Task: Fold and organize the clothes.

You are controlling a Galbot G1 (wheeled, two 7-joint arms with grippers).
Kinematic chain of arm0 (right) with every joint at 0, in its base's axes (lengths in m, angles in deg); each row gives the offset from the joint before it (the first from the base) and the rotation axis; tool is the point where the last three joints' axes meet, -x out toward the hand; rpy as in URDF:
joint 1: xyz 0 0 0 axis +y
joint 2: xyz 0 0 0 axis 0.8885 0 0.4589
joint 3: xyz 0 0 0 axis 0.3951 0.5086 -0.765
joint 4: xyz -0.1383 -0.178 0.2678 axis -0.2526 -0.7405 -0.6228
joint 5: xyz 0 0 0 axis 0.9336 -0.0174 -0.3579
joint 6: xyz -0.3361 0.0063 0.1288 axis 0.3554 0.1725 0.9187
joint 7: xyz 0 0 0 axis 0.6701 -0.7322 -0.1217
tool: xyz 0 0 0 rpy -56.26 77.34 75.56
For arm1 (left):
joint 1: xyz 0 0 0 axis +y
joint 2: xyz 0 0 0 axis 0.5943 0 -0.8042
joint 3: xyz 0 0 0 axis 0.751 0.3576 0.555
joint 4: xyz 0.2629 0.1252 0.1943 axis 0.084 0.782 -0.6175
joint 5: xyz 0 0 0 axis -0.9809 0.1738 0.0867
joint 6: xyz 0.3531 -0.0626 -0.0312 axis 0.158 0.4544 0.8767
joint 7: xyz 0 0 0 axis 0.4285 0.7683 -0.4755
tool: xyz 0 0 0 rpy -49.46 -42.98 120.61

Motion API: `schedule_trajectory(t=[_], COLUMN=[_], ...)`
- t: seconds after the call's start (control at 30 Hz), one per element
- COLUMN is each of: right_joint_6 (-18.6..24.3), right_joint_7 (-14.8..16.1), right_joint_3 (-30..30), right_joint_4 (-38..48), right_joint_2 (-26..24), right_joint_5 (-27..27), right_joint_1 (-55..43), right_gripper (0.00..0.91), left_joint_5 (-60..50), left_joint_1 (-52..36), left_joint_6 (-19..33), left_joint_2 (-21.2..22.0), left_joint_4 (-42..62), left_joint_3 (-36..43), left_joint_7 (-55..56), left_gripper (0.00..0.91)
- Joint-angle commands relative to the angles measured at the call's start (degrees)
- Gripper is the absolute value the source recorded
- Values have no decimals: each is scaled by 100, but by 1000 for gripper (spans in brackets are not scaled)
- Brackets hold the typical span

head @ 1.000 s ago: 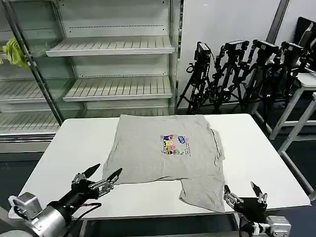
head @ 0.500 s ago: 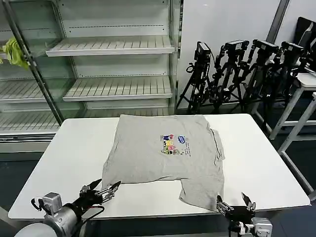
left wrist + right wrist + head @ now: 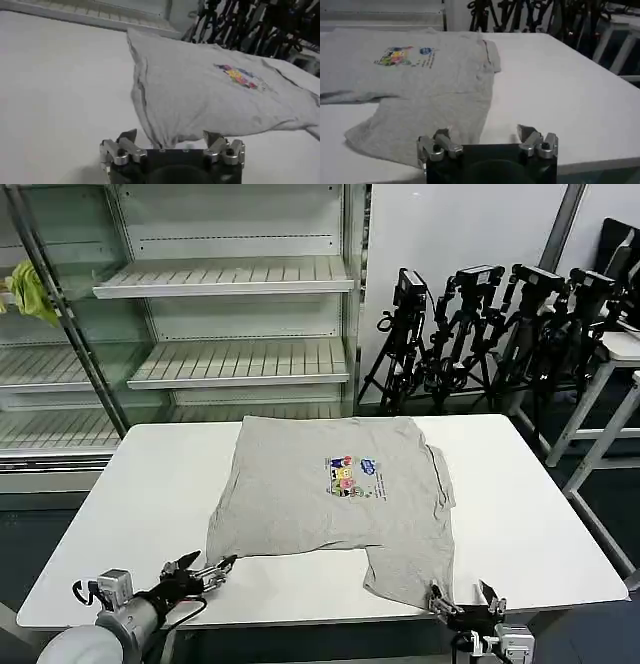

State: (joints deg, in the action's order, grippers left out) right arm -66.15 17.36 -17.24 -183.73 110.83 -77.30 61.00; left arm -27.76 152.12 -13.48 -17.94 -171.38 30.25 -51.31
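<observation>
Left gripper [image 3: 198, 568] sits low at the table's [image 3: 150, 484] near-left edge, fingers spread, tips pointing at the shirt's [image 3: 330, 504] near-left corner without touching it — arm nearly level with the tabletop. Right gripper [image 3: 463, 598] is at the near-right edge, fingers also spread, just beside the shirt's near corner. The grey shirt lies partly folded mid-table, chest print [image 3: 352, 476] facing up — one flap drapes toward the front edge.
</observation>
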Motion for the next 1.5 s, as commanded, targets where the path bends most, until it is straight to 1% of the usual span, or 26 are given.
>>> schedule_trajectory(t=[0.03, 0.27, 0.33, 0.37, 0.43, 0.47, 0.5, 0.53, 0.57, 0.6, 0.63, 0.67, 0.7, 0.87, 0.93, 1.0, 1.03, 1.1, 1.3, 1.5], right_joint_6=[0, 12, 24, 29, 52, 55, 71, 84, 93, 100, 109, 116, 130, 176, 185, 195, 204, 210, 241, 287], right_joint_7=[-3, 20, 31, 48, 63, 69, 84, 89, 93, 106, 113, 124, 128, 149, 155, 159, 160, 163, 165, 172], right_joint_3=[107, 195, 222, 230, 224, 220, 206, 191, 183, 162, 147, 134, 111, 12, -18, -29, -30, -32, -37, -73], right_joint_4=[62, 41, 22, 14, -8, -9, -21, -27, -30, -39, -49, -57, -59, -69, -72, -74, -76, -79, -106, -135], right_joint_2=[4, 25, 31, 34, 39, 37, 36, 33, 32, 30, 31, 35, 35, 34, 34, 36, 37, 43, 40, 27], right_joint_5=[2, 31, 73, 90, 128, 130, 152, 160, 169, 183, 190, 198, 216, 234, 235, 240, 249, 255, 282, 312], right_joint_1=[-54, -16, 0, 10, 35, 40, 57, 66, 76, 96, 112, 130, 149, 254, 281, 303, 311, 323, 347, 384], right_gripper=[907, 907, 907, 897, 736, 685, 574, 494, 282, 222, 101, 40, 0, 0, 0, 0, 0, 0, 0, 0], left_joint_5=[-45, -107, -115, -123, -150, -153, -165, -172, -179, -185, -193, -200, -206, -228, -231, -237, -239, -243, -253, -258], left_joint_1=[-27, 80, 106, 119, 145, 154, 170, 180, 186, 193, 198, 201, 205, 201, 197, 190, 190, 190, 184, 157], left_joint_6=[-20, -23, -24, -24, -24, -23, -23, -23, -23, -24, -23, -23, -23, -23, -22, -23, -23, -24, -24, -20], left_joint_2=[2, 47, 62, 75, 98, 102, 113, 119, 124, 131, 135, 139, 143, 151, 154, 165, 169, 169, 175, 192], left_joint_4=[145, -1, -40, -61, -88, -97, -120, -138, -148, -163, -175, -184, -194, -208, -210, -211, -211, -217, -228, -226], left_joint_3=[70, 37, 27, 20, 4, 1, -8, -10, -13, -16, -15, -15, -15, -11, -7, -4, -3, -5, -25, -36], left_joint_7=[5, -9, -10, -17, -21, -23, -27, -30, -32, -36, -37, -39, -38, -45, -46, -45, -48, -52, -71, -95], left_gripper=[907, 907, 867, 867, 786, 756, 635, 605, 574, 544, 524, 524, 504, 514, 494, 453, 413, 212, 71, 50])
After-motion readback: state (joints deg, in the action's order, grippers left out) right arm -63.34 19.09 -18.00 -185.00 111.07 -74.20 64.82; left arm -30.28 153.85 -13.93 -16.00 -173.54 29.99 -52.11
